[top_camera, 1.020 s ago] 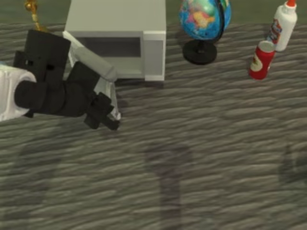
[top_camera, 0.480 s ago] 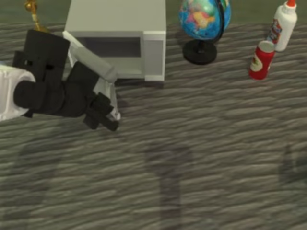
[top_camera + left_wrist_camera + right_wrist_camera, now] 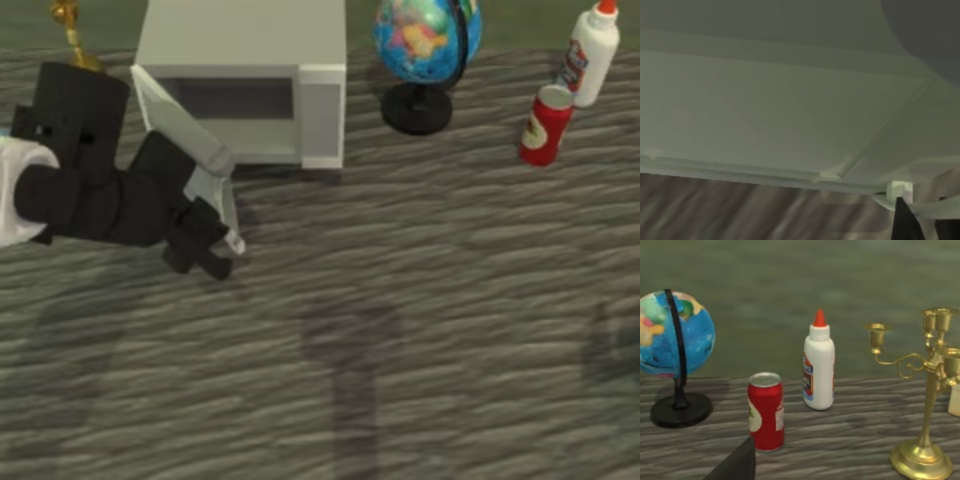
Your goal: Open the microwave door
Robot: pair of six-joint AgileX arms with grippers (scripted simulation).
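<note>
At the far left of the counter [image 3: 420, 330]: the microwave [image 3: 245, 40], its cavity exposed. The microwave door [image 3: 185, 125] stands swung well out toward the near left. Left end effector [image 3: 205, 240] is at the door's free edge, apparently clamped on its handle. Step in hand: the pull; next, likely a wider outward arc. Right end effector is out of the top view, its fingers' state undeterminable. Labels on the red can [image 3: 766, 411] and glue bottle [image 3: 818, 365] are illegible.
</note>
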